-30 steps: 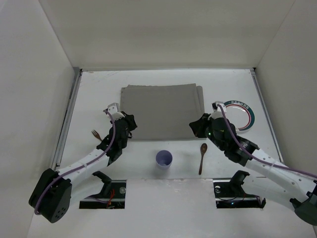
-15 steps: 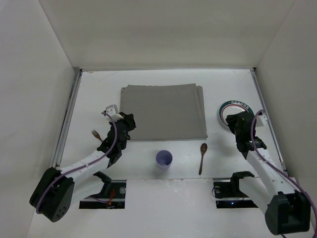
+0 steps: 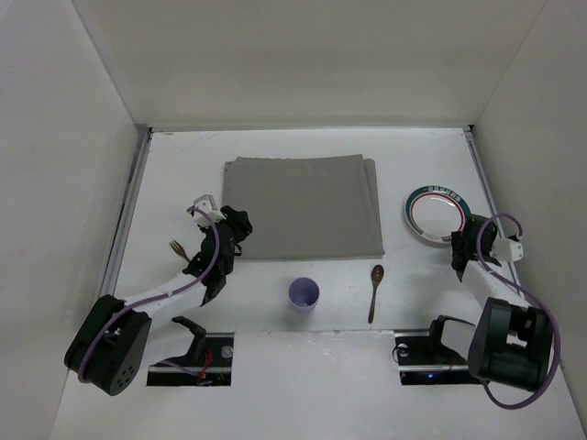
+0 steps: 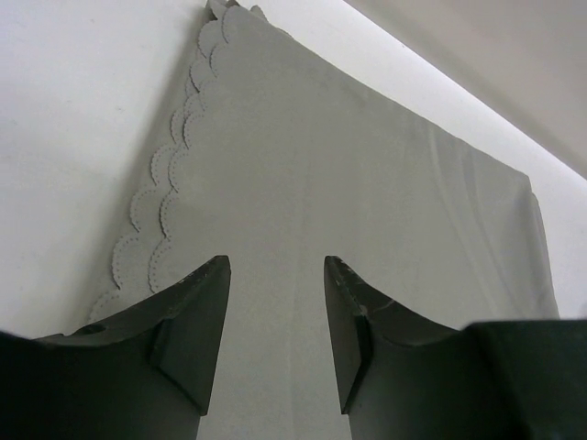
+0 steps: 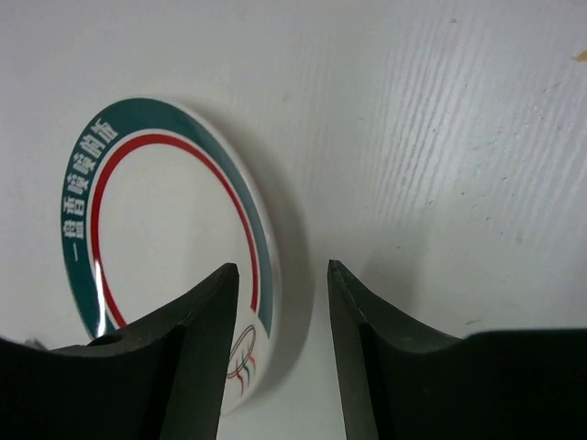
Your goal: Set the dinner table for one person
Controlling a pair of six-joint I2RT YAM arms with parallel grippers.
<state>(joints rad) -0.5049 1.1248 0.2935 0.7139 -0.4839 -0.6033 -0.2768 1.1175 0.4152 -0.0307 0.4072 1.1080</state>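
Jaws apart on both: left gripper (image 4: 275, 266) low over placemat (image 4: 367, 202), right gripper (image 5: 282, 270) beside plate (image 5: 156, 257) rim.

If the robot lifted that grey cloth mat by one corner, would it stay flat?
Probably not: the placemat looks like thin cloth, and its right edge looks doubled over, so it would likely droop. The scalloped border suggests soft, light fabric. Pushed, it might bunch rather than slide across the dinner table.

Only seeing white Chinese characters running along the green rim of the plate (image 5: 81, 229), and they're coming out clear enough to read in part.
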